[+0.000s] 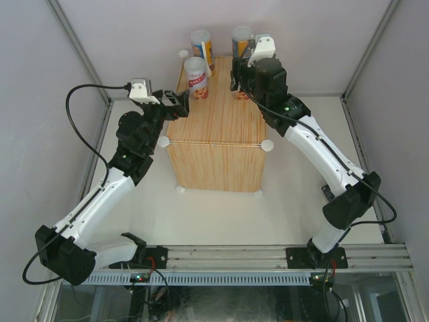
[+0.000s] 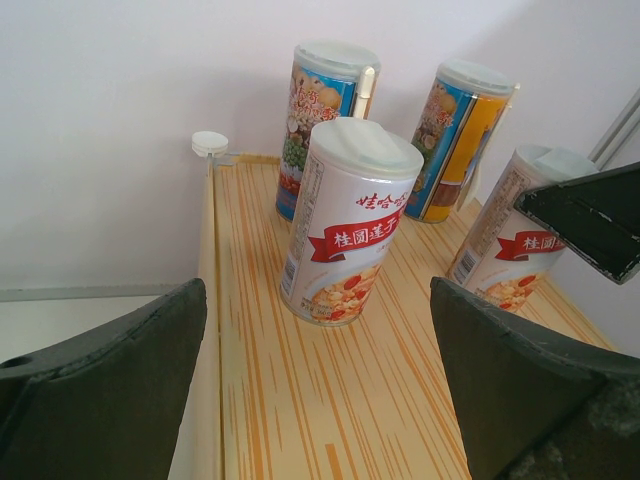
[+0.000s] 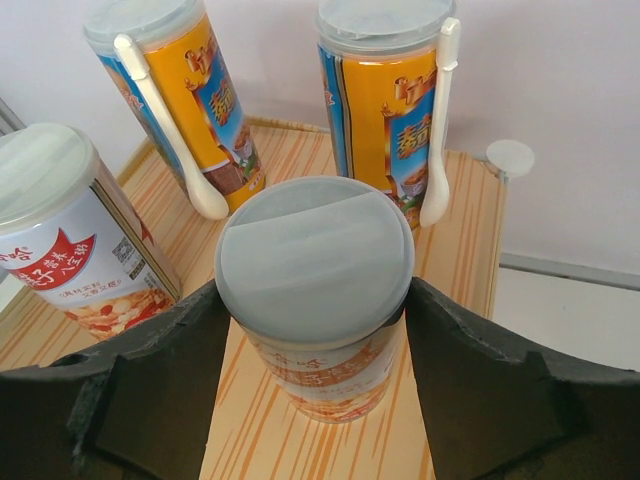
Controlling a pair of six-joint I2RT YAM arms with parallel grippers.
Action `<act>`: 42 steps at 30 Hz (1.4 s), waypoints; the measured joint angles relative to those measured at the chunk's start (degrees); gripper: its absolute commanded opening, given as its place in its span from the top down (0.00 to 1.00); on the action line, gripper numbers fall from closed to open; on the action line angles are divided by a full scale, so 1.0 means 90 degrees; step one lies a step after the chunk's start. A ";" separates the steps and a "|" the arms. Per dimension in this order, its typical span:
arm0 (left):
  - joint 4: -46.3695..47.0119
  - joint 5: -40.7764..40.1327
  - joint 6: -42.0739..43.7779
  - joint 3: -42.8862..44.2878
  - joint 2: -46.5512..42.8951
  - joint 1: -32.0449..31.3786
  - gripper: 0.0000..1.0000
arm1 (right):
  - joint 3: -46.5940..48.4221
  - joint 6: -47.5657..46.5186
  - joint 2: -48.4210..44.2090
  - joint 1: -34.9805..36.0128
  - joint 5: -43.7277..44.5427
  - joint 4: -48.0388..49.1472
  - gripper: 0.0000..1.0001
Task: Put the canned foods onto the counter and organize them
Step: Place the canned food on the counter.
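The white-red can [image 3: 314, 255] stands between the right hand's [image 3: 315, 295] fingers.

From my remote feed I see plain pale grey walls [image 1: 301, 40] closing in the white worktop [image 1: 221, 218] on three sides, thin metal struts [image 1: 79, 54] at the corners, an aluminium rail [image 1: 234, 253] along the near edge, all softly, evenly lit.

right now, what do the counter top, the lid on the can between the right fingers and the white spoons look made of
The counter: wood or wood-look laminate, matte; the regular orange grain streaks look printed. The lid of the short white-red can: translucent grey plastic, satin; a seal seems to show through. The white spoon: glossy moulded plastic, probably.
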 measured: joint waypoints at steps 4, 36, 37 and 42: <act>0.0000 0.0000 0.0000 0.0000 0.0000 0.0000 0.04 | 0.0000 0.0085 -0.0005 0.0000 -0.0005 0.0029 0.26; -0.0197 -0.0002 0.0005 0.0022 -0.0097 0.0000 0.03 | 0.0447 0.0221 -0.0204 0.0051 0.0267 0.0134 0.11; -0.0199 -0.0002 0.0005 0.0027 -0.0100 0.0000 0.03 | 0.0447 0.0226 -0.0219 0.0051 0.0291 0.0112 0.11; -0.0316 -0.0002 0.0010 0.0102 -0.0100 0.0000 0.03 | 0.0447 0.0226 -0.0391 0.0051 0.0418 0.0019 0.11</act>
